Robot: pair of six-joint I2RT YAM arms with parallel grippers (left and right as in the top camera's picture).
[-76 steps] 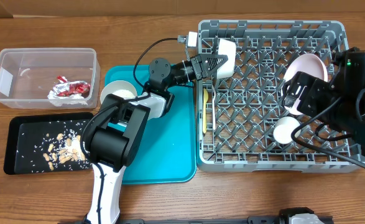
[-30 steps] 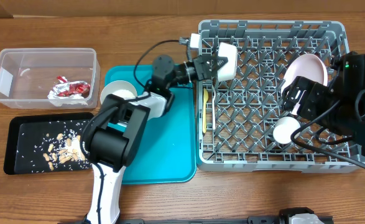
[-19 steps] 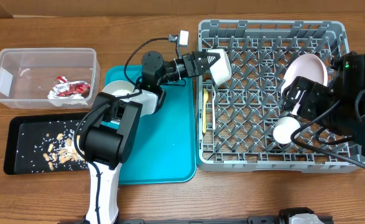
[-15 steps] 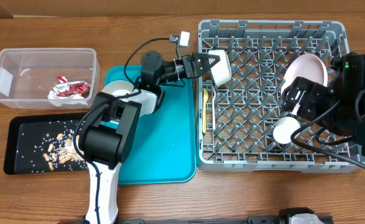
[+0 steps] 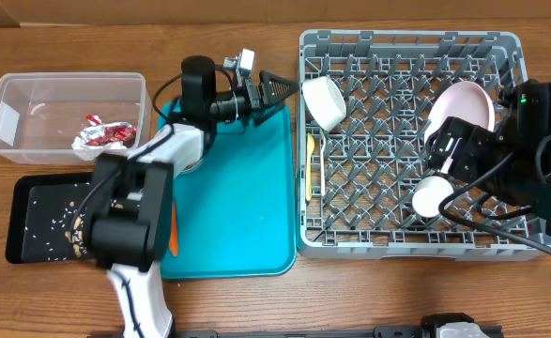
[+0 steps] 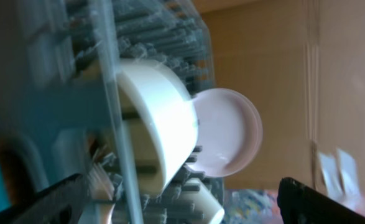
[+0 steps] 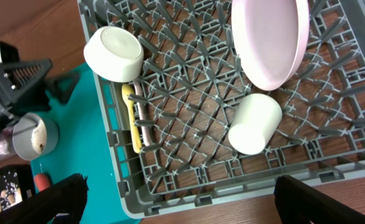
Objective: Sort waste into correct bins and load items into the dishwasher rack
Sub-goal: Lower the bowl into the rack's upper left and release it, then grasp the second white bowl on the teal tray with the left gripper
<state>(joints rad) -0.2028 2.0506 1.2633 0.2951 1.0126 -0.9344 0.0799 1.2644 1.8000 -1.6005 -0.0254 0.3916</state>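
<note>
Racked: bowl point(image 5: 323, 101), plate point(image 5: 463, 103), cup point(image 5: 432, 197);
Binned: wrapper point(image 5: 106, 134);
Remaining: second bowl point(image 7: 28, 138), carrot point(image 7: 41, 182);
Fingers: left gripper point(image 5: 284, 90), right gripper point(image 7: 181, 183) both spread, empty

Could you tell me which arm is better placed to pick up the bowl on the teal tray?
Left. The left claw hovers open at the teal tray's edge, near the bowl. The right claw sits over the dishwasher rack's far side and would probably have to cross the rack.
</note>
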